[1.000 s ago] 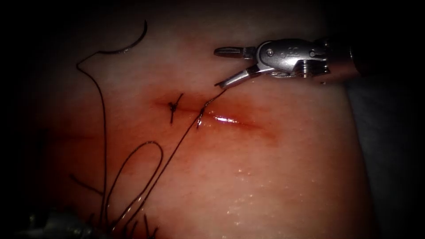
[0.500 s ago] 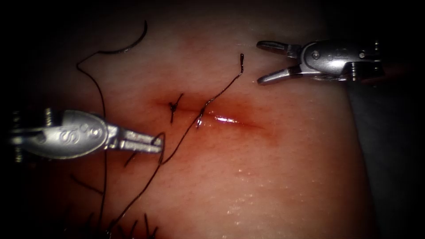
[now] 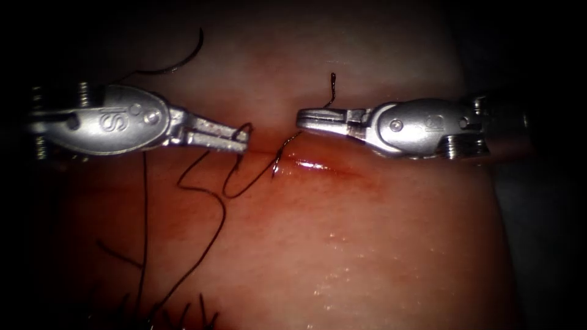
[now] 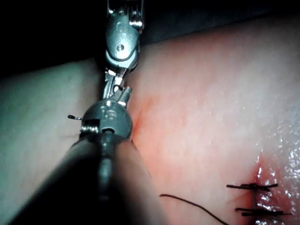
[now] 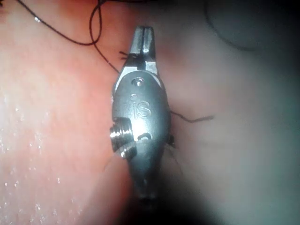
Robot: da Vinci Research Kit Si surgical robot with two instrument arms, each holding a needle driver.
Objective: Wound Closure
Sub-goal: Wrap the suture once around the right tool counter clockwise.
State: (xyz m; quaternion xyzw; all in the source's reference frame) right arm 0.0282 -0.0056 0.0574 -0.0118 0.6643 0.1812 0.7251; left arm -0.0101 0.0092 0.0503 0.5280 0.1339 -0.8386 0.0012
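On the tissue (image 3: 367,244) the cut (image 3: 330,166) runs crosswise and is wet with red fluid. My left tool (image 3: 243,139) is over the cut's left end, shut on the long thread (image 3: 214,195), which curls down below it. My right tool (image 3: 301,117), also seen in the right wrist view (image 5: 143,35), lies just above the cut, shut and empty over the short thread tail (image 3: 332,85) that rises from the stitch (image 3: 278,156). The curved needle (image 3: 183,61) lies free on the tissue at the upper left, held by neither tool and not in the tissue.
Cut ends of thread (image 3: 183,315) lie at the lower left edge. The long thread (image 3: 144,232) trails down the left side. The left wrist view shows finished stitches (image 4: 255,199) on another red line.
The left tool came up and to the right with the thread to the cut's left end. The right tool came down and left, and its open jaws shut empty over the tail.
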